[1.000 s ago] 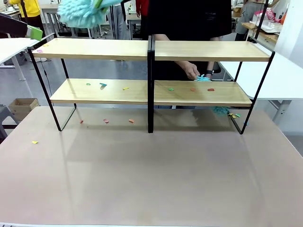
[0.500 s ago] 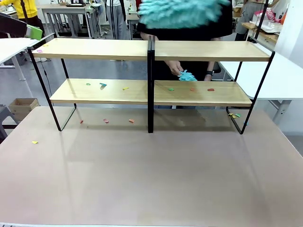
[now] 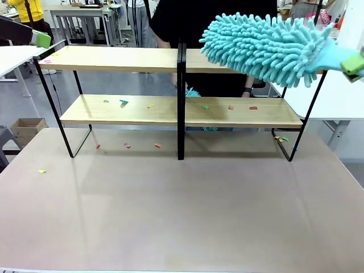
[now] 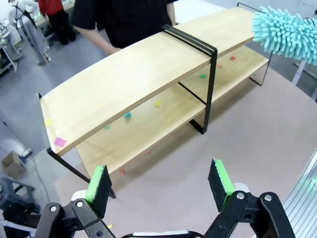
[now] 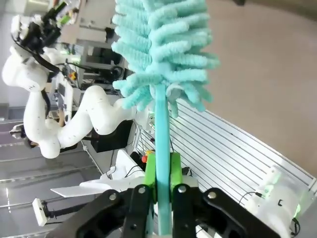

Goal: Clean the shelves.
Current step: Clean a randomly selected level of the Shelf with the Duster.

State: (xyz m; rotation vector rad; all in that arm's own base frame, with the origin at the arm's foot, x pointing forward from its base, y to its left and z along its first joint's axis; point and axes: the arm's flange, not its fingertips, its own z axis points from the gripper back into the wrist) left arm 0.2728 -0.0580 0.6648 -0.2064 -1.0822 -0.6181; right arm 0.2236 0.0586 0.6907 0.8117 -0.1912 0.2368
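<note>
Found the shelves (image 3: 114, 58) standing across the far half of the brown table (image 3: 182, 216), long side facing the robot, central black post upright. Noted a person in a black top (image 3: 176, 17) close behind them at the far side.

Saw the right gripper (image 5: 161, 171) clamped on the thin handle of a teal duster (image 3: 267, 48), green pads pressed against the handle from both sides, nothing else between them. In the front view, caught one green pad of it at the right edge, beyond the rack's right end and about level with the top tier. Saw the duster's fluffy head hanging across the front of the top right board, covering most of it. Could not tell whether touching the wood or held clear of it.

Found the left gripper (image 4: 159, 181) spread wide with nothing between the pads. From its wrist camera, looked down on the rack's left end: shelves ahead of and beyond the open jaws, well apart from them. In the front view, placed that gripper near the rack's top left corner, just above the board's end.

Spotted small coloured paper scraps (image 3: 123, 102) on both lower boards, a pink and a yellow one on the top left board's end, more on the table under the rack, one yellow apart at the table's left.
</note>
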